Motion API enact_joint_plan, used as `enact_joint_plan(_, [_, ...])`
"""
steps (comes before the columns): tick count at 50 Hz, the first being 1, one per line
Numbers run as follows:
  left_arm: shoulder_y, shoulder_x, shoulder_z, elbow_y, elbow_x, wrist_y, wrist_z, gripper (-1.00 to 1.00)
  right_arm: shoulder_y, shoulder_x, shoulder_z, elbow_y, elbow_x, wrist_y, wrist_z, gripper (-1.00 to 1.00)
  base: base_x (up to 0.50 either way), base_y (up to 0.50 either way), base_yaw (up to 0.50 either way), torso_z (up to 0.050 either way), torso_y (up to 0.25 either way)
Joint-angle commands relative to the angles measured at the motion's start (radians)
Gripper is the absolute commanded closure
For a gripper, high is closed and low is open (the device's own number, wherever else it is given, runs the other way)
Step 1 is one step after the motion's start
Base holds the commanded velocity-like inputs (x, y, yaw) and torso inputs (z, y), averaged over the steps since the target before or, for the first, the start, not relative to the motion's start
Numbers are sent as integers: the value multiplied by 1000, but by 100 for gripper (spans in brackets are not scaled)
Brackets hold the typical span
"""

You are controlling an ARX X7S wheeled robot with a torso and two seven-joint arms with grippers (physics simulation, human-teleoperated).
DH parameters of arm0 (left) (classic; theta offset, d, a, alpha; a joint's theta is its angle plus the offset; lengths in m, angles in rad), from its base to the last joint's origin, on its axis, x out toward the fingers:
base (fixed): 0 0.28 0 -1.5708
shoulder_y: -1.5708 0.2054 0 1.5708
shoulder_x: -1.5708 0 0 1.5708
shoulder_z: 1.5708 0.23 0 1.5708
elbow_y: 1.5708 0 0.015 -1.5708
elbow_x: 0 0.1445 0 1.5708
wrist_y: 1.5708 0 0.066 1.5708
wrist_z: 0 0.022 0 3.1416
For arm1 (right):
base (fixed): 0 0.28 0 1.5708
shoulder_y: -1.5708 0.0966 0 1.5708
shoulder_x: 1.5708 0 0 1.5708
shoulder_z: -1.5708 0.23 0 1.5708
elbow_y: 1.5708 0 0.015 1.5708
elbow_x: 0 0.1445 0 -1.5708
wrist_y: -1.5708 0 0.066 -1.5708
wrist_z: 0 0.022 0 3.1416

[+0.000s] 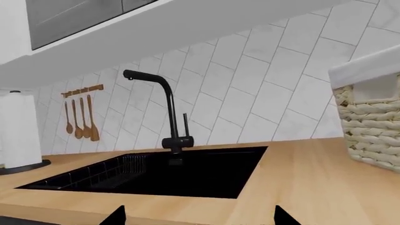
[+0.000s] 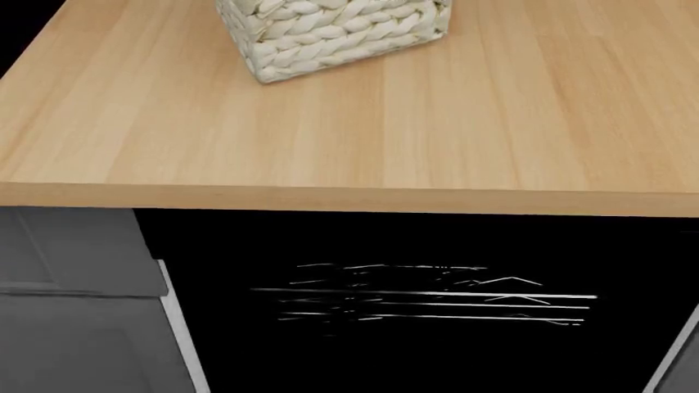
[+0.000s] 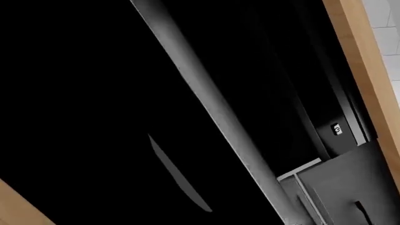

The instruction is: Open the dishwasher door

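Observation:
The dishwasher door (image 3: 87, 93) is a glossy black panel that fills the right wrist view. Its grey top edge runs slantwise across that view, very close to the camera. My right gripper's dark fingers cannot be made out against the black panel. In the head view the black dishwasher front (image 2: 415, 246) sits under the counter edge, with thin wire rack lines (image 2: 426, 299) showing in it. My left gripper (image 1: 200, 218) is open and empty, with its two black fingertips (image 1: 117, 216) far apart above the counter in front of the sink. Neither gripper shows in the head view.
A wooden counter (image 2: 492, 123) carries a woven basket (image 2: 327, 33), which also shows in the left wrist view (image 1: 372, 126). A black sink (image 1: 162, 173) with a black tap (image 1: 168, 112), a paper towel roll (image 1: 18, 129) and hanging wooden spoons (image 1: 81, 119) are there. Grey cabinet doors (image 2: 65, 311) flank the dishwasher.

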Motion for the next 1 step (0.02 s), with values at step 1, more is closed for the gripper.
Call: enact_joint_plan(1, [3,6,-22,11,-67,-15,41,-100,0,29,224,28,41,101,-1168,100,0,-3,-1,0,0])
